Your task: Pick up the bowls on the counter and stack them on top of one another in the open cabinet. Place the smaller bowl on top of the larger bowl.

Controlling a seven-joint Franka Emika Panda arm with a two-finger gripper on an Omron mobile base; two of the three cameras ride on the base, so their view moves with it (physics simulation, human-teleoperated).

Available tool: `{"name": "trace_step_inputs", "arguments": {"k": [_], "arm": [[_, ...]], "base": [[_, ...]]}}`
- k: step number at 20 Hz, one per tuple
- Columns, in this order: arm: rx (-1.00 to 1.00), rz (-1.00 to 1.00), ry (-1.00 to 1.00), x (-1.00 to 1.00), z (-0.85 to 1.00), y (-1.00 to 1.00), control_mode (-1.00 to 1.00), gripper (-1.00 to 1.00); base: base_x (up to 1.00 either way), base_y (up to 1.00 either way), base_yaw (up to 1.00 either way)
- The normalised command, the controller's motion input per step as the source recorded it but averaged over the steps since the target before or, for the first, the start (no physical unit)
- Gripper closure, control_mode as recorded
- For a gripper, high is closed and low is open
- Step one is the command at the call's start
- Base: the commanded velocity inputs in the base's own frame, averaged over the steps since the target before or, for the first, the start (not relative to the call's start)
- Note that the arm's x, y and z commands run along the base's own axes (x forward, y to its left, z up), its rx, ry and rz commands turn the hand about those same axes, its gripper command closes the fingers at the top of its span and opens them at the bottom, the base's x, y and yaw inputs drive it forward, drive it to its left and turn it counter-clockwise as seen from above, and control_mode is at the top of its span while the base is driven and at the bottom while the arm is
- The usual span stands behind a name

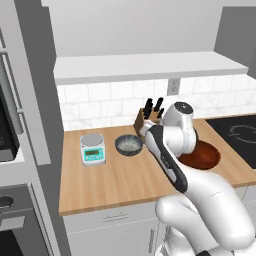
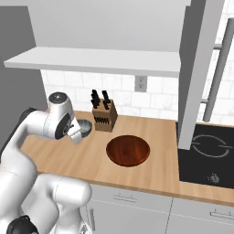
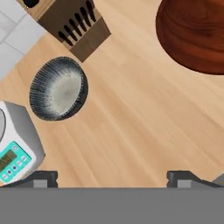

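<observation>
My jaws [image 3: 112, 177] stand spread wide with nothing between them, hanging above bare wood of the desk [image 1: 120, 180].

Edges and open room: the desk ends at a tall grey unit [image 1: 35, 100] on the left, a tiled wall [image 2: 151, 98] at the far side, and a black cooktop [image 2: 208, 155] on the right. Its near half is bare wood from the left end to the cooktop. Above the far edge runs the flat white ledge of the open cabinet [image 1: 145, 67].

Containers: the smaller bowl [image 3: 58, 88], dark grey with a pale speckled inside, sits upright toward the far side. It is just right of a white kitchen scale [image 1: 93, 149] and near the knife block [image 2: 104, 118], apart from both. It holds nothing.

The larger bowl [image 2: 128, 150], reddish-brown and shallow, rests upright on the desk to the right of the knife block (in the left base view my own arm covers part of it). It holds nothing, and lies well apart from the smaller bowl.
</observation>
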Motion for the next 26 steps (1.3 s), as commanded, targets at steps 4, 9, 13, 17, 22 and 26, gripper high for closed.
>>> {"name": "trace_step_inputs", "arguments": {"k": [4,9,13,17,22,26], "arm": [[0.0,0.0,0.01,0.48,-0.23,0.0,-1.0,-1.0],[0.07,0.03,0.12,0.33,-0.28,0.0,-1.0,-1.0],[0.12,0.07,0.15,0.2,-0.34,0.0,-1.0,-1.0],[0.01,0.01,0.13,0.38,-0.35,0.02,-1.0,-1.0],[0.0,0.0,0.08,0.44,-0.22,0.22,-1.0,-1.0],[0.0,0.0,0.06,0.43,-0.22,0.17,-1.0,-1.0]], "base": [[0.0,0.0,0.0],[0.0,0.0,0.0],[0.0,0.0,0.0],[0.0,0.0,0.0],[0.0,0.0,0.0],[0.0,0.0,0.0]]}}
